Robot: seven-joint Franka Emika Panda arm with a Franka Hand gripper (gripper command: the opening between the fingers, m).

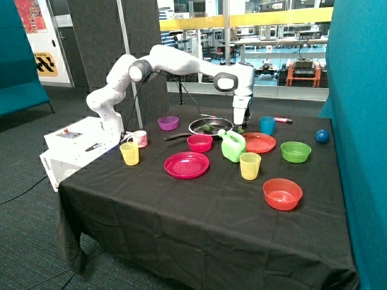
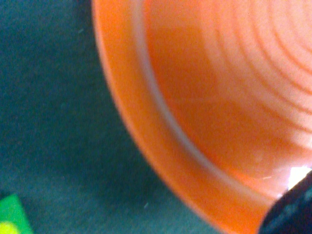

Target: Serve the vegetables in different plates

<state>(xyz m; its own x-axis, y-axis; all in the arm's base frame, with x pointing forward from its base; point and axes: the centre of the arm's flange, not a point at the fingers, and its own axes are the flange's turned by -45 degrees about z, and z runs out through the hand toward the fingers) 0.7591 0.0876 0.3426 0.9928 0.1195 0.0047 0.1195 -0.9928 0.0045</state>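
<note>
While the arm reaches across the black table [image 1: 181, 211], its gripper [image 1: 240, 125] hangs low between the frying pan [image 1: 210, 126] and the orange-red plate [image 1: 260, 142], just behind the green jug [image 1: 233, 146], and the fingertips show just above the jug's top, but I cannot tell whether they are spread, closed or holding anything. One small dark green vegetable [image 1: 207, 128] sits in the pan; a second green scrap shows right by the gripper's tip, but it is too small to tell whether it is held or lying on the cloth. From the wrist, the orange-red plate [image 2: 214, 112] fills most of the view with its ridged rings and is cut off on two sides, bare as far as it shows; a dark blurred shape in one corner covers part of its rim. A bit of green and yellow pokes in at another corner, too cropped to name. Nearer the front, the magenta plate [image 1: 187, 165] lies well apart from the gripper, with nothing visible on it. Around them stand two yellow cups [image 1: 129, 153], a teal cup [image 1: 267, 125], bowls in purple [image 1: 168, 122], pink [image 1: 199, 142], green [image 1: 295, 151] and red [image 1: 282, 194], and a blue ball [image 1: 322, 136] near the far edge.
</note>
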